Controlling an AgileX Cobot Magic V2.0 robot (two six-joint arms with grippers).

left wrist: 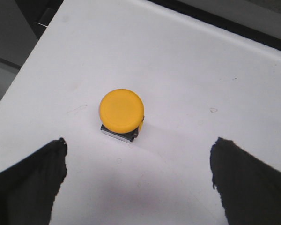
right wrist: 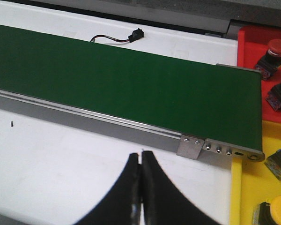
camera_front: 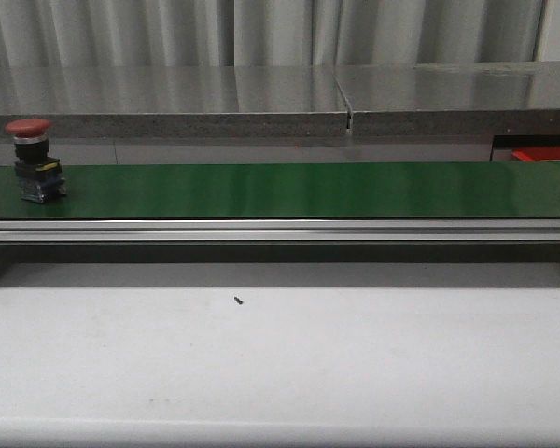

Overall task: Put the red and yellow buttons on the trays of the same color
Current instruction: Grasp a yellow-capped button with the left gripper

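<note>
Below the left gripper (left wrist: 138,180), jaws spread, sits a yellow button (left wrist: 122,111) on the surface (left wrist: 187,70); grasping comes next. Right gripper (right wrist: 141,187) jaws pressed together.

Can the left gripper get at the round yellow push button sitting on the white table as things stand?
Probably yes. The left gripper is open, its fingers spread to either side, and the yellow push button stands upright and alone on the white table with nothing blocking it.

Bright, sharp, clear views
</note>
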